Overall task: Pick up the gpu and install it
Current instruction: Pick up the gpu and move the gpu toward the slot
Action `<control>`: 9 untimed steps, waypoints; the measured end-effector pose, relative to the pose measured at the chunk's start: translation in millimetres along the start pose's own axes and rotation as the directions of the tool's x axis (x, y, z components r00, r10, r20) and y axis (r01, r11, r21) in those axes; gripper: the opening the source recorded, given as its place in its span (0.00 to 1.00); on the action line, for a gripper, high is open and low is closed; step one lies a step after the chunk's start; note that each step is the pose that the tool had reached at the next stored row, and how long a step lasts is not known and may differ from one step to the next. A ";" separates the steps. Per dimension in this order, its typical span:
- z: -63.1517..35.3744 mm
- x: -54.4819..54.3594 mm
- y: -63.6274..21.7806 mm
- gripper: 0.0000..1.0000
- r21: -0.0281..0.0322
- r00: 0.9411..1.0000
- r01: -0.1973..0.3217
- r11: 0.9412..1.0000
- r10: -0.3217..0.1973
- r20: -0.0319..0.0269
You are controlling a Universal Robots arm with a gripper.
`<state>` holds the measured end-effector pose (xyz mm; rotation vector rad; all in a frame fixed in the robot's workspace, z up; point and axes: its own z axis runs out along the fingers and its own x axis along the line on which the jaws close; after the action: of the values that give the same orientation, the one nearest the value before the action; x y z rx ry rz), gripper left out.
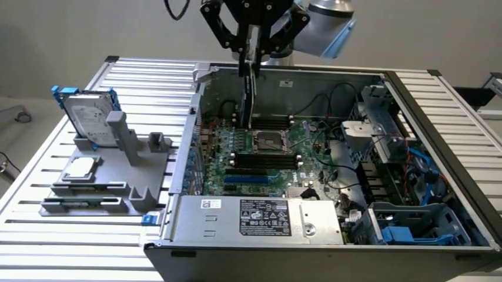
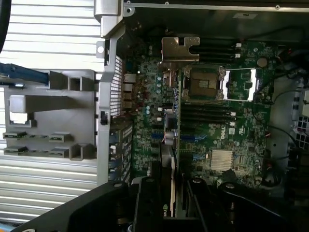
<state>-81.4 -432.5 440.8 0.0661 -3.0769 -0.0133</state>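
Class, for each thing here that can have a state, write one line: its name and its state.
gripper, shut on the gpu
gpu, held upright on edge over the motherboard
computer case, open, insides exposed
processor socket, cover frame folded open
hard drive, standing upright in the grey holder
processor chip, lying flat on the holder

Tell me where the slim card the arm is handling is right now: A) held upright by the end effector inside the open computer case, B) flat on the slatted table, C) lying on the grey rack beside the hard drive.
A: the end effector grips the gpu by its top edge, and the card hangs upright over the motherboard.
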 end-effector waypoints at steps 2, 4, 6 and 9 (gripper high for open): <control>3.1 -9.5 0.2 0.26 0.000 1.000 0.000 1.000 0.000 0.000; 6.1 -18.7 0.7 0.26 0.000 1.000 0.000 1.000 0.000 0.000; 9.1 -28.0 1.1 0.26 0.000 1.000 0.000 1.000 0.000 0.000; 13.7 -41.9 1.8 0.26 0.000 1.000 0.000 1.000 0.000 0.000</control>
<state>-40.6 -428.8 424.5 0.0663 -3.0769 -0.0133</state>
